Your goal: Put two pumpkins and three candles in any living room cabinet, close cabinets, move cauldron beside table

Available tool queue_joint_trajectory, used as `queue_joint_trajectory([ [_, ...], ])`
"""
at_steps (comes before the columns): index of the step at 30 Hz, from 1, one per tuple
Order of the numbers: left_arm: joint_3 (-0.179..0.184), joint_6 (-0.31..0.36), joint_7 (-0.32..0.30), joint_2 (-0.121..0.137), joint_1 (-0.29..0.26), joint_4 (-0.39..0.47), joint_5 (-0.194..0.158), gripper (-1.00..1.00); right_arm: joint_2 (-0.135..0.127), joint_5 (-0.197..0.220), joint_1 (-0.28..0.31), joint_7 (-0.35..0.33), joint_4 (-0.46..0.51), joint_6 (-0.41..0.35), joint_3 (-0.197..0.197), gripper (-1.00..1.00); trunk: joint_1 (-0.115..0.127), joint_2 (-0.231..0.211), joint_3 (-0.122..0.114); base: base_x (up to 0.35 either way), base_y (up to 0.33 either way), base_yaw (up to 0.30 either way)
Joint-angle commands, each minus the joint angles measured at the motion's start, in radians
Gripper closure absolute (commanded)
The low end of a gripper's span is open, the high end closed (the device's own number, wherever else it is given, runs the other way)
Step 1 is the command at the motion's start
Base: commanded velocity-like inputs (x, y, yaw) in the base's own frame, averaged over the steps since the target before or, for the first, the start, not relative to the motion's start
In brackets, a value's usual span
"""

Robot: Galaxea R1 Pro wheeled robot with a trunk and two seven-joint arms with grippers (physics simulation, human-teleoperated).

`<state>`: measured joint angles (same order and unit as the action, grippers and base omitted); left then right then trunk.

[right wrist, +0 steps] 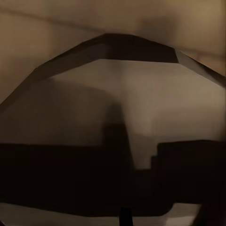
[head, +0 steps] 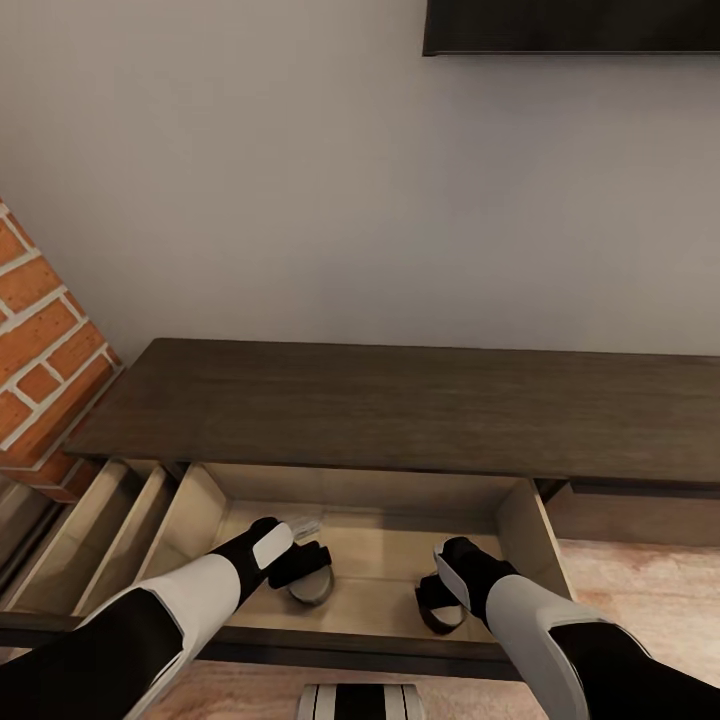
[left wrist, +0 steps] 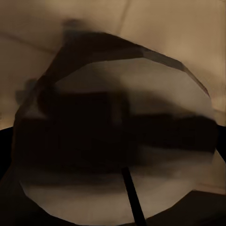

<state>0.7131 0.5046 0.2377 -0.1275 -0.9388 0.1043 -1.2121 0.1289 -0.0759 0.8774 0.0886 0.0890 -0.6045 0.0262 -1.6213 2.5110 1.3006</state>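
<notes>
Nearest, both black grippers reach into the open pale-beige drawer [head: 520, 530] of the long dark-brown wooden cabinet [head: 400, 410]; left gripper [head: 305, 572] clamps a stubby beige-grey candle [head: 312, 588]; right gripper [head: 440, 605] holds a 2nd candle [right wrist: 141, 108], judging by wrist view; neither released yet; third candle, pumpkins, cauldron, drawer-closing prob. remain; beyond, grey wall [head: 350, 180].

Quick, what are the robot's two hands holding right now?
Left gripper: shut on a candle.
Right gripper: shut on a candle.
</notes>
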Motion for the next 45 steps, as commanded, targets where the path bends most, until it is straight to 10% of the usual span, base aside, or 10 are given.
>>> queue_joint_trajectory([
  [1,0.000,-0.001,0.000,0.000,0.000,0.000,0.000,-1.00,0.000,0.001,0.000,0.000,0.000,0.000,0.000,-1.00,0.000,0.000,0.000,0.000,0.000,0.000],
  [26,0.001,0.006,0.007,0.001,-0.001,0.007,0.004,-1.00,-0.002,-0.001,0.000,-0.003,0.011,0.000,0.000,-1.00,0.000,0.000,0.000,0.000,0.000,0.000],
  [45,0.002,0.014,0.008,0.001,-0.002,0.009,0.006,-1.00,-0.002,-0.001,0.000,-0.003,0.012,-0.001,0.000,-1.00,0.009,-0.004,-0.073,0.000,0.000,0.000],
])
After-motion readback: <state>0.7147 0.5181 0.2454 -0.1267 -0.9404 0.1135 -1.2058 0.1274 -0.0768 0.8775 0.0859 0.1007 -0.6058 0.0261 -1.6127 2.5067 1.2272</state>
